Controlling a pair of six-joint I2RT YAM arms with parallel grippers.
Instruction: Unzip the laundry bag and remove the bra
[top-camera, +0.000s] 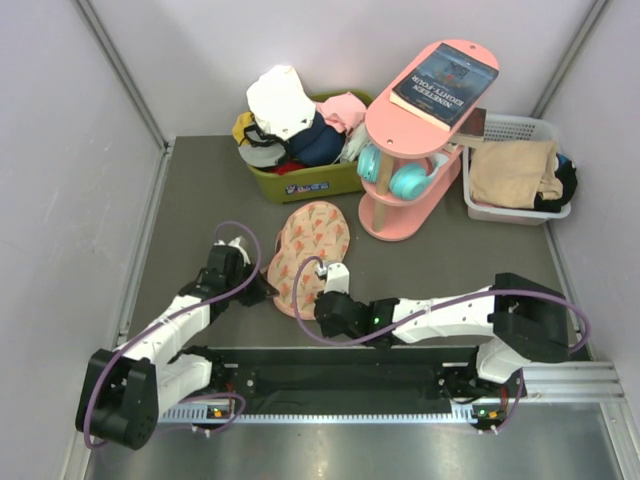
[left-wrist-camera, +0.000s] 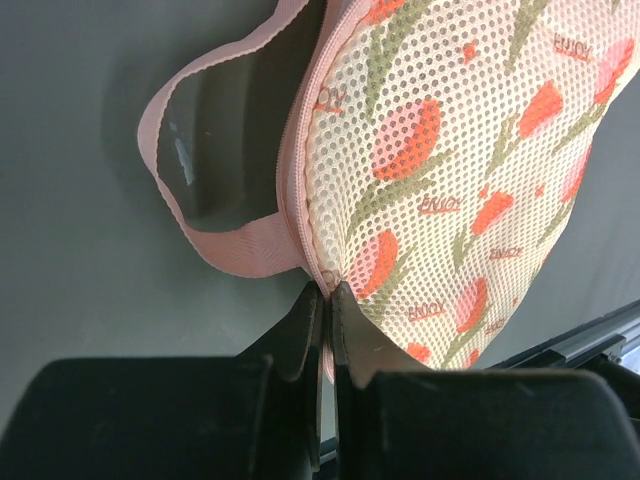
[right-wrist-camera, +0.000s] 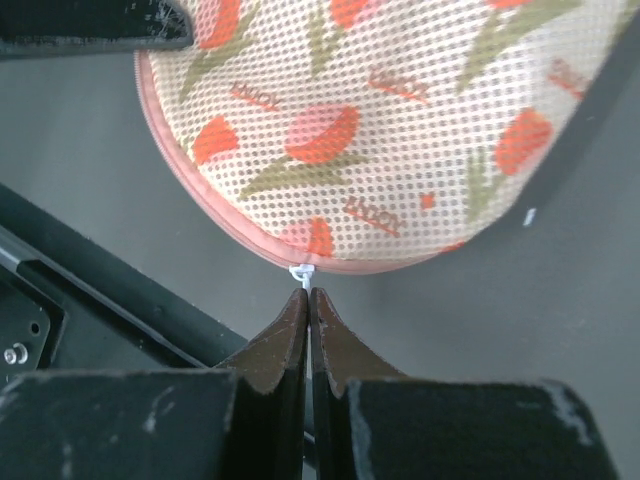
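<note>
The laundry bag (top-camera: 305, 255) is an oval peach mesh pouch with orange-red tulip prints and lies zipped on the grey table. My left gripper (left-wrist-camera: 326, 292) is shut on the bag's pink zip edge at its left side (left-wrist-camera: 470, 150), beside the pink loop (left-wrist-camera: 215, 245). My right gripper (right-wrist-camera: 308, 292) is shut on the small white zip pull (right-wrist-camera: 302, 271) at the bag's near rim (right-wrist-camera: 380, 140). In the top view the left gripper (top-camera: 262, 290) and right gripper (top-camera: 322, 305) flank the bag's near end. The bra is hidden inside.
A green bin (top-camera: 300, 180) of clothes stands behind the bag. A pink two-tier stand (top-camera: 420, 150) holds a book and teal headphones. A white basket (top-camera: 515, 170) with tan cloth is at the back right. A black rail (top-camera: 340, 375) runs along the near edge.
</note>
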